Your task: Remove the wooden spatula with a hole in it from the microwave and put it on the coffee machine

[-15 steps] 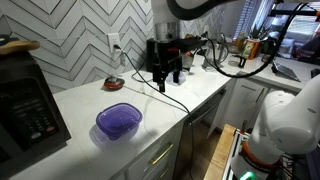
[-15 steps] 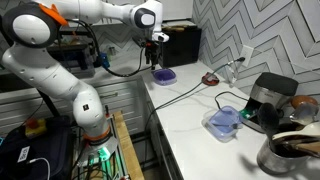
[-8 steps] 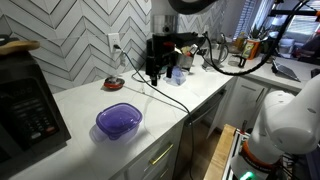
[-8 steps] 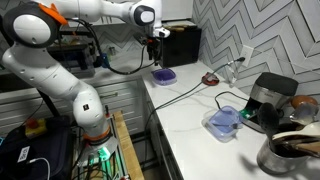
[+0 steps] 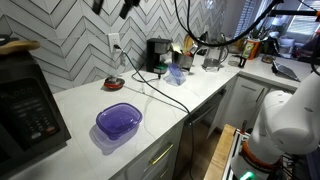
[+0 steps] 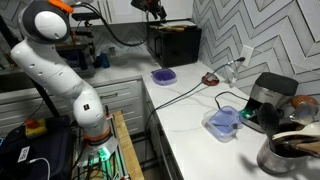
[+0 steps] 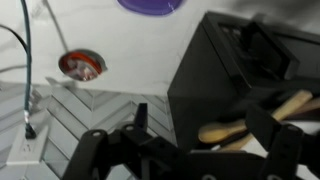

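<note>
Exterior view, from the microwave's end of the counter (image 5: pixel 205 95).
- My claw (image 5: pixel 126 8): high at the top edge, against the herringbone wall; too cropped to read the jaws.
- Microwave (image 5: pixel 30 105): at the left edge, button panel facing out.
- Wooden spatula (image 5: pixel 12 44): a tan sliver lying on the microwave's top; hole not discernible.
- Coffee machine (image 5: pixel 158 55): upright against the wall, well apart from the microwave, nothing on its flat top.
- Purple bowl (image 5: pixel 119 121): on the counter between the two.
- Red dish (image 5: pixel 115 84): near the wall, beneath the wall outlet (image 5: pixel 114 44).
- Blue container (image 5: pixel 177 72): just beside the coffee machine.

Exterior view, from the coffee machine's end.
- My claw (image 6: pixel 150 6): at the top edge, above the microwave (image 6: pixel 175 43); jaws unreadable.
- My arm (image 6: pixel 55 65): white with an orange band, rising at the left.
- Purple bowl (image 6: pixel 163 76): in front of the microwave.
- Red dish (image 6: pixel 210 78): by the wall.
- Coffee machine (image 6: pixel 270 95), blue container (image 6: pixel 225 120), pot (image 6: pixel 290 155): grouped near the camera.

Wrist view (blurred).
- My claw (image 7: pixel 190 140): jaws look spread wide, nothing between them.
- Microwave (image 7: pixel 240 65): black box at the right.
- Wooden spatula (image 7: pixel 228 130): lying on the microwave's top, partly hidden behind my finger linkage; untouched.
- Purple bowl (image 7: pixel 150 5): at the top edge.
- Red dish (image 7: pixel 82 66): on the counter.
- Wall outlet (image 7: pixel 30 130): a cable (image 7: pixel 24 60) runs to it.
</note>
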You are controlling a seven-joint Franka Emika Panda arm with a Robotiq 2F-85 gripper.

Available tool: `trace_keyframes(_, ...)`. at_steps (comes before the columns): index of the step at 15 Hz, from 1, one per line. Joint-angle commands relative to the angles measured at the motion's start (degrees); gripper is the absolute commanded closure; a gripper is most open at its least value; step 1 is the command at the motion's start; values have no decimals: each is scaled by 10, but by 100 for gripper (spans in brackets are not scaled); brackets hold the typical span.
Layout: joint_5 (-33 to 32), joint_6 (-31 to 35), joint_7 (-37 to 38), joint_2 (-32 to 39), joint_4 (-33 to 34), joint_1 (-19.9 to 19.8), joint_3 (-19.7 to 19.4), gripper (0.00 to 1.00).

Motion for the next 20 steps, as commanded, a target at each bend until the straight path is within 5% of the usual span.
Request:
trace_keyframes(1,-61,80,37,115,138,8,45,0)
trace_keyframes(2,-36,57,20,48,64,14,18,0)
trace_keyframes(10,-57,78,30,120,141,25,29,0)
trace_keyframes(17,-156,-76,6,328,379,76,62,0)
trace_keyframes(20,-190,-69,-6,405,465,116,66,0)
